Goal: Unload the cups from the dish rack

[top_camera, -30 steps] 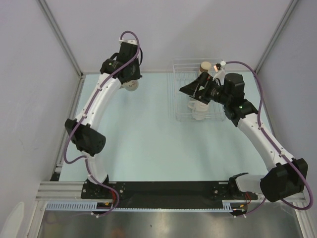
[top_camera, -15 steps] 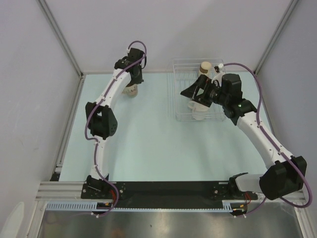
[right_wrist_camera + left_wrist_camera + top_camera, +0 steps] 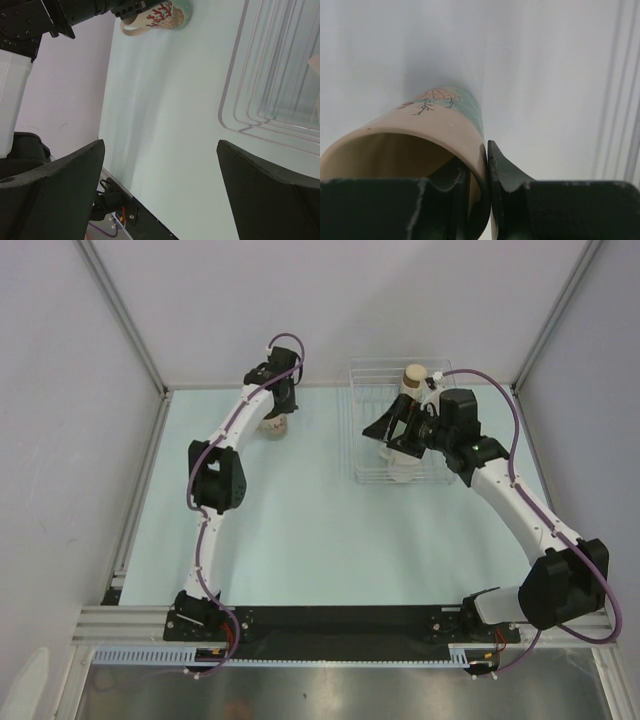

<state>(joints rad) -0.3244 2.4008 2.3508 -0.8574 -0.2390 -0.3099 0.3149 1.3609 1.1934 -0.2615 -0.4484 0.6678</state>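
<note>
The left claw [image 3: 277,400] is pressed together on the rim of a cup [image 3: 447,125]: in its wrist view one finger [image 3: 451,181] sits inside the mouth and the other [image 3: 506,176] outside, with the cream wall pinched between them. The cup is out of the rack [image 3: 358,452], well to its left at the far side of the table [image 3: 300,530]. Its lower part is pale green with a thin branch-like print. Its foot is hidden from the wrist camera, and I cannot tell whether it rests on the table or hangs just above it. The right claw [image 3: 374,430] is spread wide and holds nothing, touching nothing that shows. It hangs over the left part of the rack. Its own view looks between the two dark fingers [image 3: 55,185] at bare table, a corner of the rack's white wire and, far off, the cup in the other claw. In the top view a tan cup [image 3: 414,375] stands at the rack's far edge. A white cup [image 3: 402,472] stands at its near edge, with its top partly covered by the right claw. What else the rack holds under that claw cannot be made out, and the thin wires are faint against the pale table
</note>
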